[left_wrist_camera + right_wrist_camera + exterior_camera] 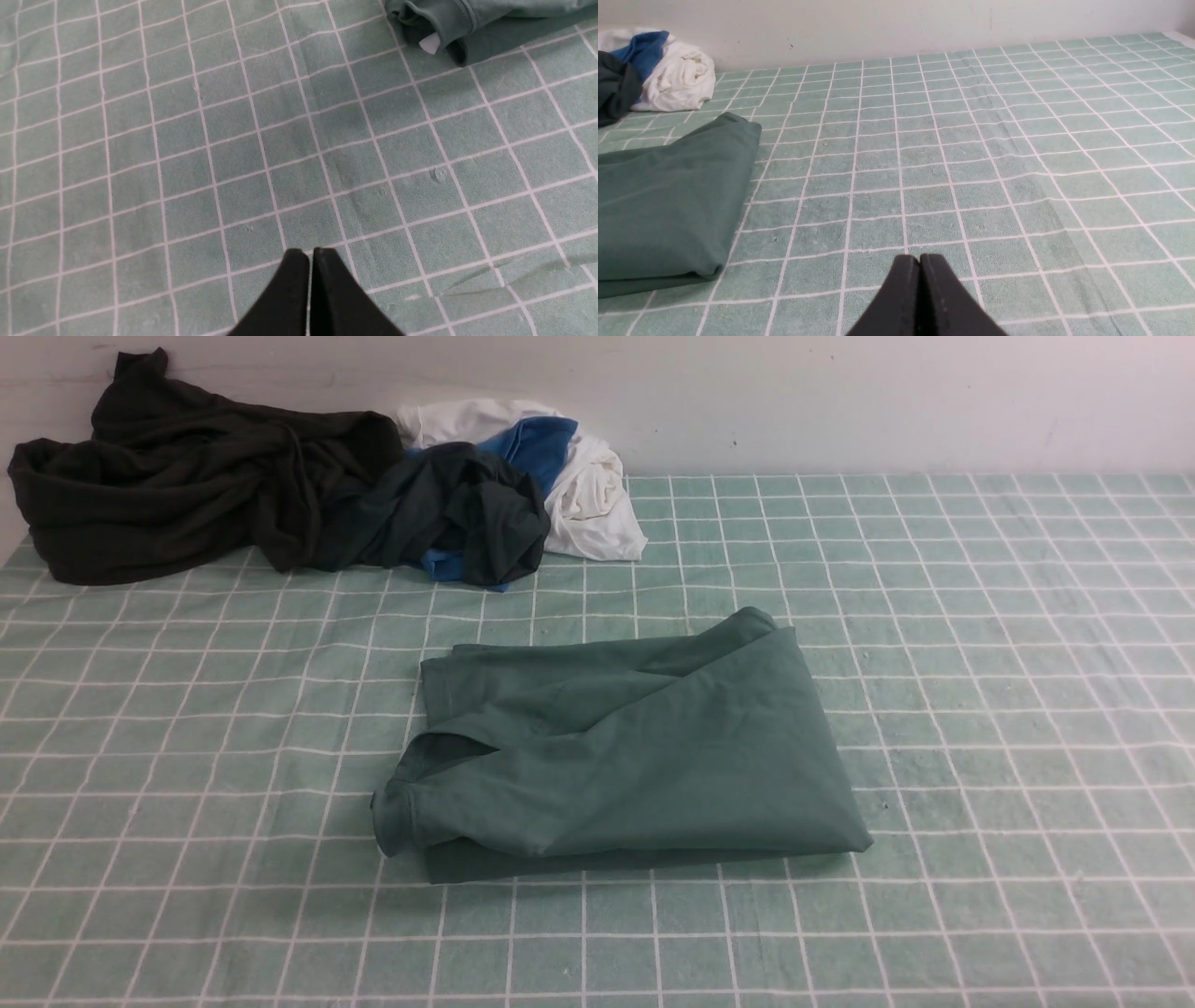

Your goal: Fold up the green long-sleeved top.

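**Garment folded, both grippers clear of it**

Green long-sleeved top lies as a compact folded stack on the checked tablecloth, middle of the work area, long axis running across the robot from its left to its right. Collar and a cuffed roll of fabric sit at the stack's left end; a smooth folded edge closes the right end.

Left gripper: jaws pressed together, holding nothing, over bare cloth. The top's collar end, with a small white label showing, lies ahead of the fingertips and off to one side, well apart.

Right gripper: jaws likewise together, nothing between them. The top's smooth right end lies ahead and off to the side of the tool, apart from it.

Neither arm shows in the front view. Which is nearer I cannot tell with confidence.

Judgement: fold looks essentially complete. Any tidying would fall to the left arm, since the lumpy collar end faces it.

Materials: top is matte jersey, soft, with shallow diagonal creases on the upper layer; layers thick at the near edge. Tablecloth is a nubby weave, pale green with a white grid, slightly wrinkled near the left gripper. Pile of other clothes, dark, blue and white, sits crumpled at the far left by the wall.
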Motion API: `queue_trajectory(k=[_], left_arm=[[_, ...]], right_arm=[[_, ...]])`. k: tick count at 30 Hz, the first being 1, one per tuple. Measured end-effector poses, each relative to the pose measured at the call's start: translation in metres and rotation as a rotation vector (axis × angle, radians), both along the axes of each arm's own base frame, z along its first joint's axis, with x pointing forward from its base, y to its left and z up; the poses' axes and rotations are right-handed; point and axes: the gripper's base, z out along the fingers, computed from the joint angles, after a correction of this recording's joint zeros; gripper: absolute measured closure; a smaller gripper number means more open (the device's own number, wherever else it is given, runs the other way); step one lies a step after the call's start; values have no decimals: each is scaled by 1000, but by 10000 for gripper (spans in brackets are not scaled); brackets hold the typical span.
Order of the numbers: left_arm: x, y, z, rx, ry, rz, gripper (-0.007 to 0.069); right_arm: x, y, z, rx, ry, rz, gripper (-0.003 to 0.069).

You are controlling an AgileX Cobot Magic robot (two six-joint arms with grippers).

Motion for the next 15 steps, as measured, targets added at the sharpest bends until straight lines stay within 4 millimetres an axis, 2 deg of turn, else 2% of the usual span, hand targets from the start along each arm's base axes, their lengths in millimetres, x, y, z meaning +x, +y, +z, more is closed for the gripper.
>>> queue_trajectory(k=[15], left_arm=[[2, -3, 0, 20, -28, -85, 628]], right_arm=[[0, 0, 0, -1, 1, 0, 673]])
